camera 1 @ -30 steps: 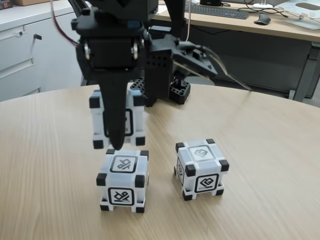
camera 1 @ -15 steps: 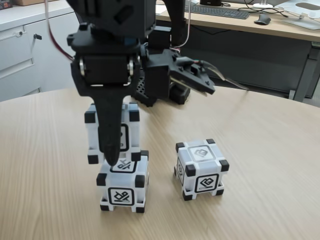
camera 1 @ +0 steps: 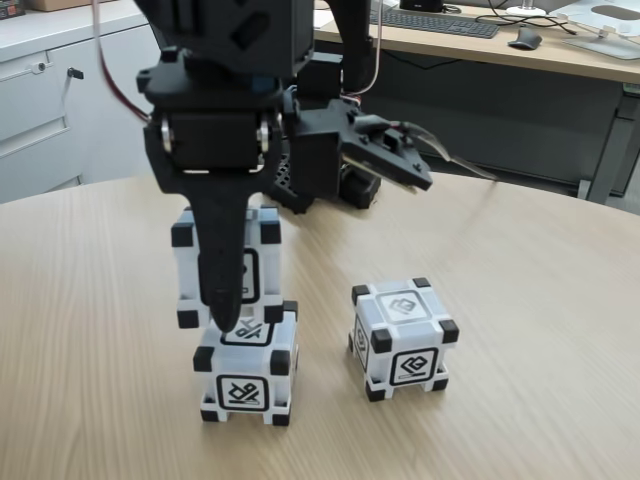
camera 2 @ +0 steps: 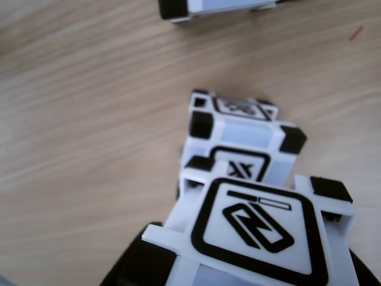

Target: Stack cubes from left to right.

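Gripper point(camera 1: 222, 322) clamps the held cube point(camera 1: 262, 262) by its flat side faces; rigid, light plastic, likely slippery

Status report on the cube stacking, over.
Gripper shut on held cube, low over left cube, offset behind, not seated. Right cube apart on table. Nothing in the way.

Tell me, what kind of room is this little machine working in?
Probably an office: behind the round wooden table stands a long desk with a black computer keyboard and a dark mouse, and pale grey drawer cabinets line the wall.
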